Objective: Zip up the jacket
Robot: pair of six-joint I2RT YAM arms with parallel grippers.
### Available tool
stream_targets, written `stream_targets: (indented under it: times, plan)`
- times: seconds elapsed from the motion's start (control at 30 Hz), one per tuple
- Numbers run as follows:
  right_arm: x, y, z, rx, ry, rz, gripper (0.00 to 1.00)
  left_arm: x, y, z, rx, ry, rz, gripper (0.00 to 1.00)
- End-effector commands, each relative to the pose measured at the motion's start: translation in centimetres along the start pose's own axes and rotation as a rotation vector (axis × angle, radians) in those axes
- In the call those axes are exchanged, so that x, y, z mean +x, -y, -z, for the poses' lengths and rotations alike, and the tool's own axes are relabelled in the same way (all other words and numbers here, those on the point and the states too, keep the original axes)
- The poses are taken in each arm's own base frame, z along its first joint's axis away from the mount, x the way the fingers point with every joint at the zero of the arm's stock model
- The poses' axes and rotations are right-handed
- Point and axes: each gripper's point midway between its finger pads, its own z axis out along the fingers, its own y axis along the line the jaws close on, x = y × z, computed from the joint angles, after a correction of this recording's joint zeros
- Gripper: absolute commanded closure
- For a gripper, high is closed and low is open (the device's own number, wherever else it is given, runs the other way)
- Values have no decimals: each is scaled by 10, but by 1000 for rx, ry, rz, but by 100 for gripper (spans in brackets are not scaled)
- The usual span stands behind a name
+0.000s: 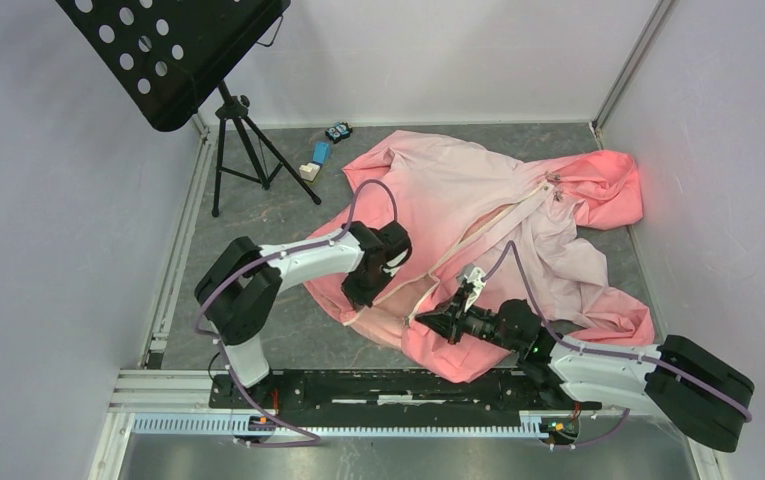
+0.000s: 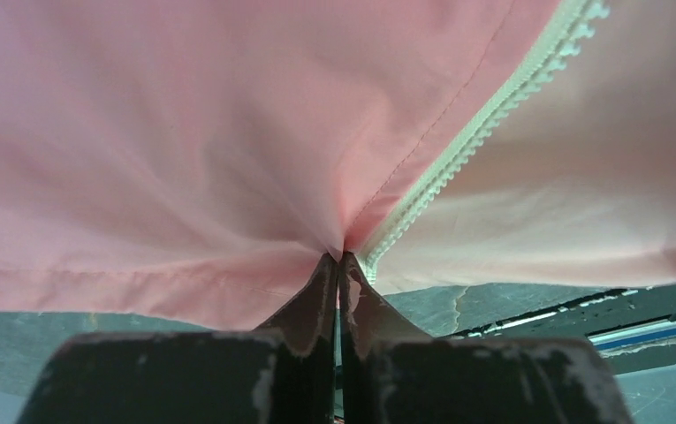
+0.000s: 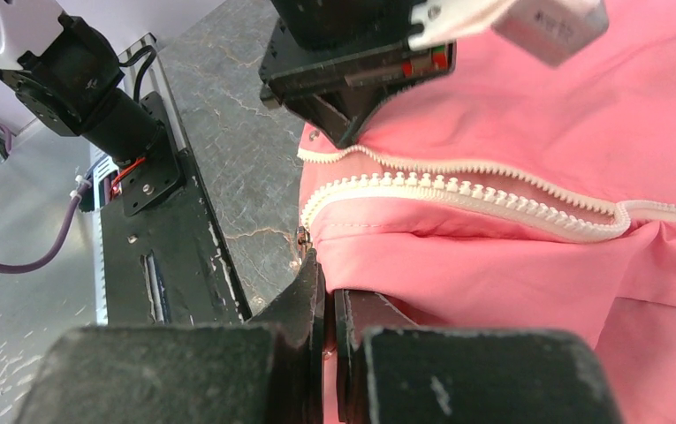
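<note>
Jacket (image 1: 478, 200) — pink, spread on the table (image 1: 288, 340) ahead of both arms, front open. Left gripper (image 2: 340, 261) and right gripper (image 3: 321, 291) each clamped on its fabric at the foot of the zipper (image 3: 458, 190). Teeth rows lie apart there — by the look of it, all the zipping is left to do.

From high over the near edge, looking down across the grey marbled tabletop (image 1: 528, 135). From each wrist, low, very close, facing the zippered hem of the large pink fabric jacket (image 2: 184, 132), shared throughout.
</note>
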Motion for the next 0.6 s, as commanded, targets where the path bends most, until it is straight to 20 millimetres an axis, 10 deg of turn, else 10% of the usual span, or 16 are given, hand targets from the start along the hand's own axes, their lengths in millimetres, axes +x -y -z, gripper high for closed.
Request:
stream_targets:
  times: [0.0,0.37,0.57]
  plan:
    - [-10,-4,-5,-16,24,-3,100,-23,-9,29,-33,152,28,98]
    - [-18,-10,-15,-38,31,-40,100,-46,8,100,121,439,122,98]
    - [-22,-12,-25,-48,20,-46,100,-37,9,102,146,430,106,98]
